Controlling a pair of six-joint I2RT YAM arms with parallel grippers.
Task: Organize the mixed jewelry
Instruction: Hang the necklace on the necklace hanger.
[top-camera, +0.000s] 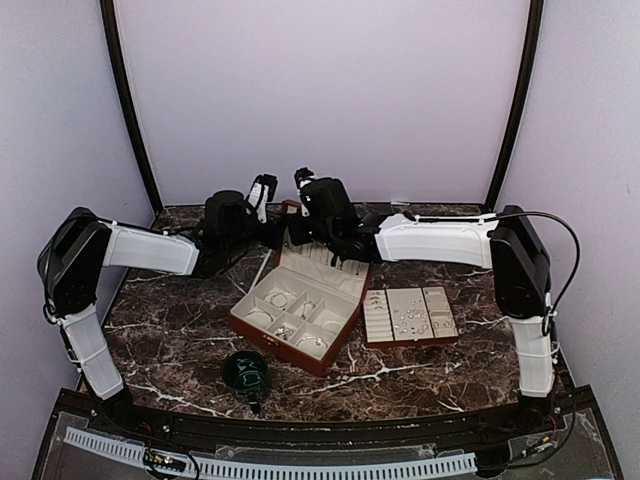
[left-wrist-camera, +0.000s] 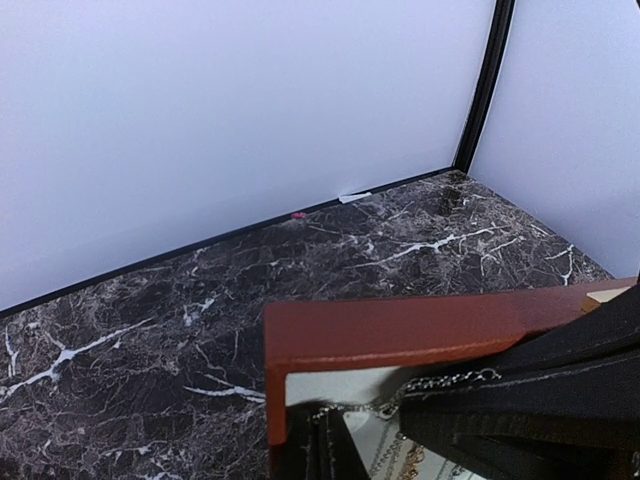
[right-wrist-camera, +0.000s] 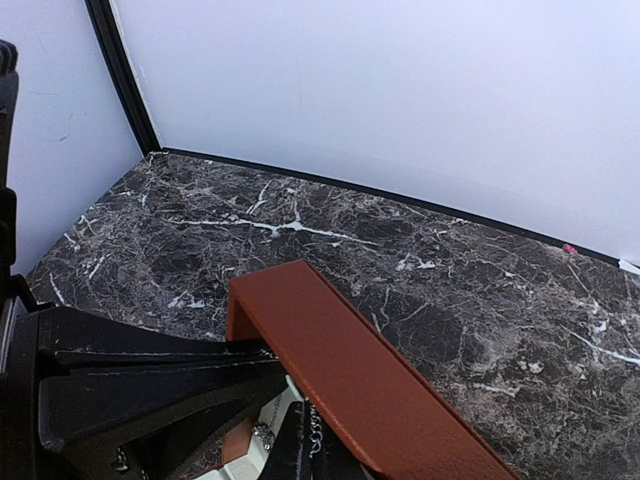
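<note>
Mixed jewelry (top-camera: 408, 320), tiny silvery pieces, lies on the cream padding of a tray (top-camera: 410, 341) just right of an open reddish-brown jewelry box (top-camera: 275, 345), with more in the box's compartments. We see the left gripper (left-wrist-camera: 308, 450) and right gripper (right-wrist-camera: 292, 452) each pinched closed by the top edge of the raised lid (left-wrist-camera: 400, 335), though we cannot tell whether they clamp it.

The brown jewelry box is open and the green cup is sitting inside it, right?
Not quite. The brown jewelry box is open, but the green cup is not inside it. It stands on the marble table, just in front of the box, on the side nearer the arms' bases. The top external view shows this.
</note>
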